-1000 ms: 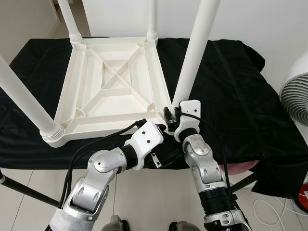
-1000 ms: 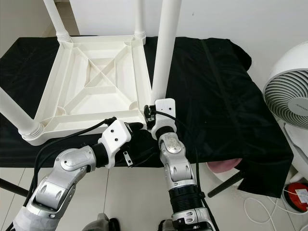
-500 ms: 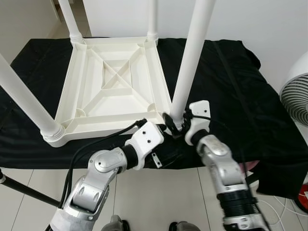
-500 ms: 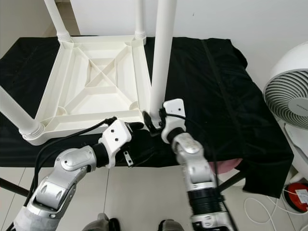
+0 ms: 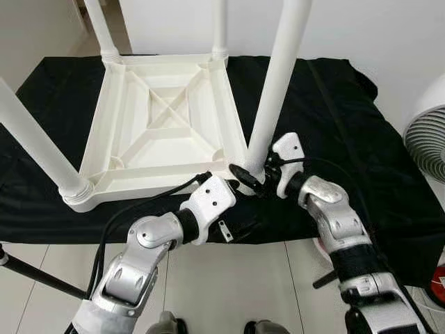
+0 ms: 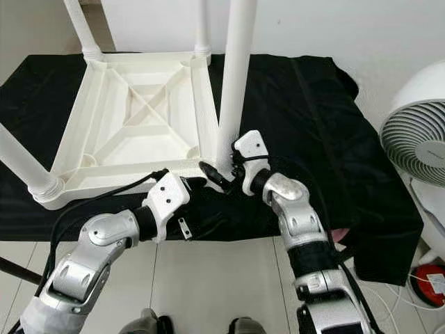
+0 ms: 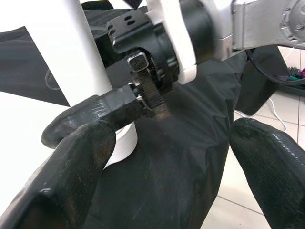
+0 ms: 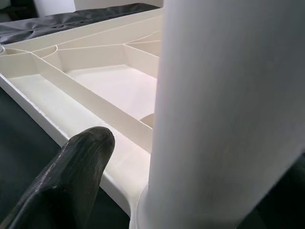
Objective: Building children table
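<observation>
A white plastic table point(image 5: 139, 182) lies upside down on a black cloth point(image 5: 334, 118), with three legs standing in its corners. A fourth white leg point(image 5: 274, 76) stands upright at the near right corner. My right gripper point(image 5: 249, 175) is open around its base, just above the socket. In the right wrist view one black finger point(image 8: 71, 176) lies beside the leg point(image 8: 228, 105) over the ribbed underside point(image 8: 109, 90); the other finger is hidden. My left gripper point(image 5: 233, 193) hovers over the cloth just in front of that corner. It is open point(image 7: 171, 157) with nothing between its fingers point(image 7: 76, 167).
A white fan point(image 6: 414, 132) stands on the floor at the right. The cloth hangs over the front edge, with grey tile floor below. A red object point(image 6: 427, 278) and white cable lie on the floor at the lower right. A white wall stands behind.
My right forearm has swung out to the right and its wrist has turned, while the gripper stays at the base of the leg. The left arm has held still.
</observation>
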`<state>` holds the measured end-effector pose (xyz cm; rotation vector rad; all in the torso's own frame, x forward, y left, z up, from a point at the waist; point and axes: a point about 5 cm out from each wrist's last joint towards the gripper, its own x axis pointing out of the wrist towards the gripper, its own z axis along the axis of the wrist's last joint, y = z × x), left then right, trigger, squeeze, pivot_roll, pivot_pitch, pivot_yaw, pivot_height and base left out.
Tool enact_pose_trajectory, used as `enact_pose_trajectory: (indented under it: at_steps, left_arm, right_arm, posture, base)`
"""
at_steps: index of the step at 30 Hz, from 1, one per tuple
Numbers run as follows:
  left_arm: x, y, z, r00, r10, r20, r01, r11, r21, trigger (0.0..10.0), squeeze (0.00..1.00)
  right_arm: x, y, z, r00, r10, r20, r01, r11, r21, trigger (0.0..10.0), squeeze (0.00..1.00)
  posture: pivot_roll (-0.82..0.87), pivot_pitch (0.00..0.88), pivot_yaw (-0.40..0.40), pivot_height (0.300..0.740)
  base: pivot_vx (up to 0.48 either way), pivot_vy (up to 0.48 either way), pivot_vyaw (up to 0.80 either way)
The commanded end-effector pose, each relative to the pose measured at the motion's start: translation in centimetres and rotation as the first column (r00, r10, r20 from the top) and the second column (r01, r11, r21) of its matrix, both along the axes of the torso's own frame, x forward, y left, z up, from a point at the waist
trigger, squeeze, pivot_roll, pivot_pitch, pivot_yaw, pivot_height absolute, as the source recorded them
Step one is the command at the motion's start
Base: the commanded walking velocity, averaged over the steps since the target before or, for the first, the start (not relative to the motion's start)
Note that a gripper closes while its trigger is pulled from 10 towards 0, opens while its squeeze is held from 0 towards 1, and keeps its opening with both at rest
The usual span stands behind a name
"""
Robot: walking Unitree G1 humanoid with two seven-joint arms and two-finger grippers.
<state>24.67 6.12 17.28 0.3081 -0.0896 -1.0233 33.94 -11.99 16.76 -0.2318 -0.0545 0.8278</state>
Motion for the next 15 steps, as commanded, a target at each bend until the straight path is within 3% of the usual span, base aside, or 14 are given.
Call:
enact_pose_trajectory:
  at_steps: [1,6,7,8,10,11,15]
  left_arm:
    - [0.2,0.1,0.0,0.999,0.042,0.005,-0.042,0.999,-0.016,10.0,0.00]
    - [0.1,0.2,0.0,0.999,0.043,0.005,-0.043,0.999,-0.015,10.0,0.00]
    - [0.1,0.2,0.0,0.999,0.043,0.004,-0.043,0.999,-0.015,10.0,0.00]
    - [0.0,0.2,-0.1,0.999,0.043,0.003,-0.043,0.999,-0.014,10.0,0.00]
    - [0.0,0.2,-0.1,0.999,0.044,0.002,-0.044,0.999,-0.014,10.0,0.00]
    - [0.0,0.2,-0.1,0.999,0.046,0.002,-0.046,0.999,-0.013,10.0,0.00]
    - [0.0,0.3,-0.1,0.999,0.050,0.001,-0.050,0.999,-0.013,10.0,0.00]
  right_arm:
    - [0.2,0.1,-0.3,0.999,0.041,-0.008,-0.042,0.998,-0.042,10.0,0.00]
    - [0.7,0.4,-1.1,0.993,0.112,-0.039,-0.116,0.987,-0.112,10.0,0.00]
    - [0.9,0.5,-1.4,0.991,0.128,-0.049,-0.133,0.984,-0.121,7.3,0.00]
    - [1.0,0.5,-1.5,0.989,0.137,-0.055,-0.143,0.982,-0.124,1.4,0.00]
    - [1.1,0.5,-1.8,0.988,0.144,-0.062,-0.152,0.979,-0.134,1.4,0.00]
    - [1.1,0.4,-2.0,0.986,0.150,-0.071,-0.158,0.979,-0.132,0.0,0.00]
    - [1.0,0.2,-2.3,0.984,0.161,-0.075,-0.170,0.976,-0.133,0.0,0.00]
  posture:
    - [-0.08,0.061,0.025,0.740]
    - [-0.07,0.059,0.024,0.740]
    - [-0.06,0.058,0.023,0.740]
    - [-0.06,0.058,0.023,0.740]
    - [-0.06,0.058,0.022,0.740]
    - [-0.05,0.059,0.019,0.740]
    - [-0.06,0.058,0.020,0.740]
  base:
    - [0.000,0.000,0.00]
    - [0.000,0.000,0.00]
    - [0.000,0.000,0.00]
    - [0.000,0.000,0.00]
    - [0.000,0.000,0.00]
    - [0.000,0.000,0.00]
    - [0.000,0.000,0.00]
